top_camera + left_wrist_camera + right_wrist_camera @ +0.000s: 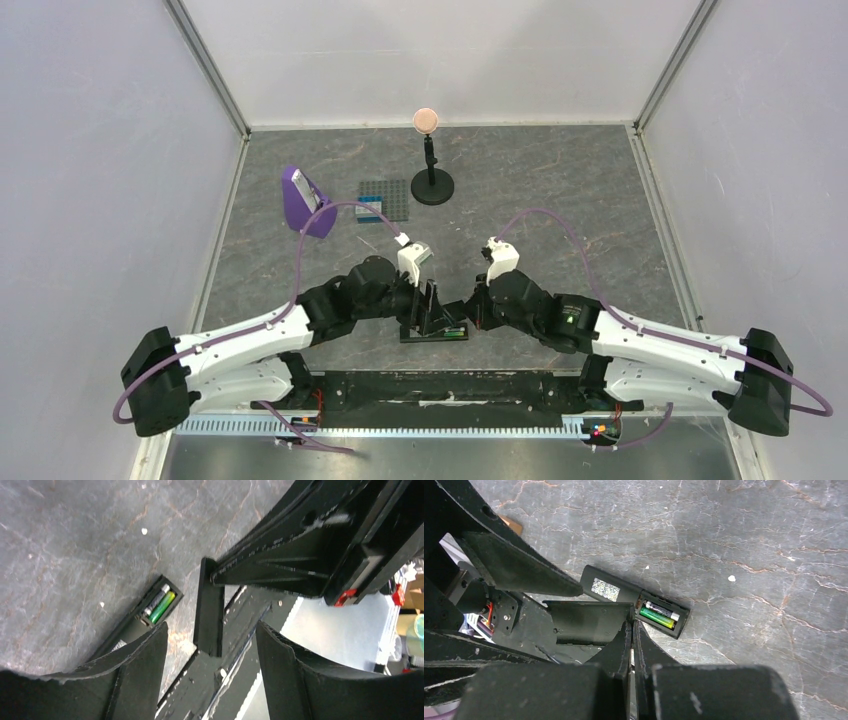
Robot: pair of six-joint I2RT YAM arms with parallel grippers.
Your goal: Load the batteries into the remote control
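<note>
The black remote control (435, 334) lies back-up on the table between the arms. Its recess holds both batteries side by side, the green battery (656, 618) and the darker battery (663, 610) with a light tip. They also show in the left wrist view, the green battery (162, 607) beside the darker battery (156, 600) in the remote (131, 629). My right gripper (633, 625) is shut on the end of a flat black cover piece (589, 622) just above the remote. My left gripper (211, 627) is open, its fingers either side of that cover piece (209, 610), not touching it.
A purple object (305, 200), a grey studded baseplate (385, 198) and a black stand (432, 185) with a peach ball stand at the back. An orange-tan block (511, 525) lies behind the left gripper. Enclosure walls ring the table.
</note>
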